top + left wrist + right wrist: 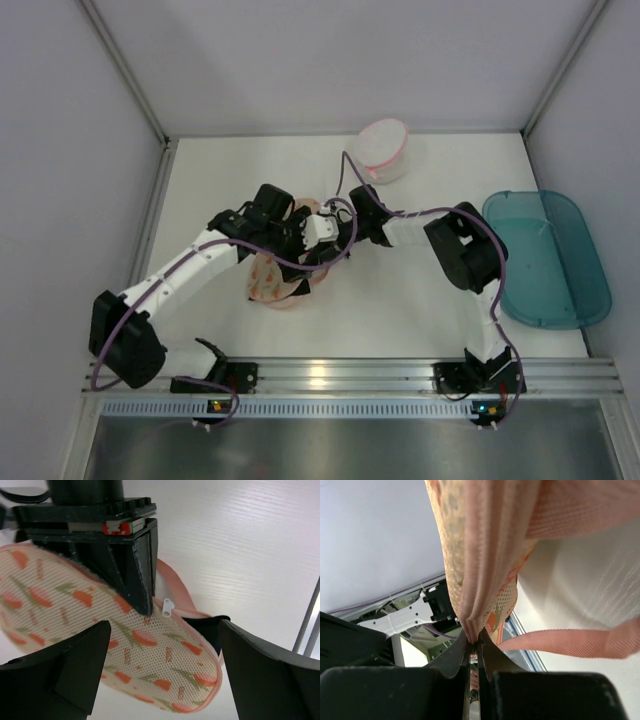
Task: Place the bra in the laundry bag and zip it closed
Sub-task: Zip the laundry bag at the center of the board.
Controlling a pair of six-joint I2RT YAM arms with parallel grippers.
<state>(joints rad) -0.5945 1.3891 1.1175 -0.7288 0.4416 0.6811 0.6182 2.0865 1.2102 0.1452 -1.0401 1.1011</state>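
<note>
- The laundry bag point(165, 655) lies just ahead of the left gripper point(162, 635), whose fingers stand wide apart and clear of it.
- The right gripper point(474, 637) is clenched on the bag's pink trim, probably to steady it for zipping. The white zip pull point(167, 609) sits beside its tips.
- The bra is not plainly visible. A dark patch at the zip mouth may be it.
</note>
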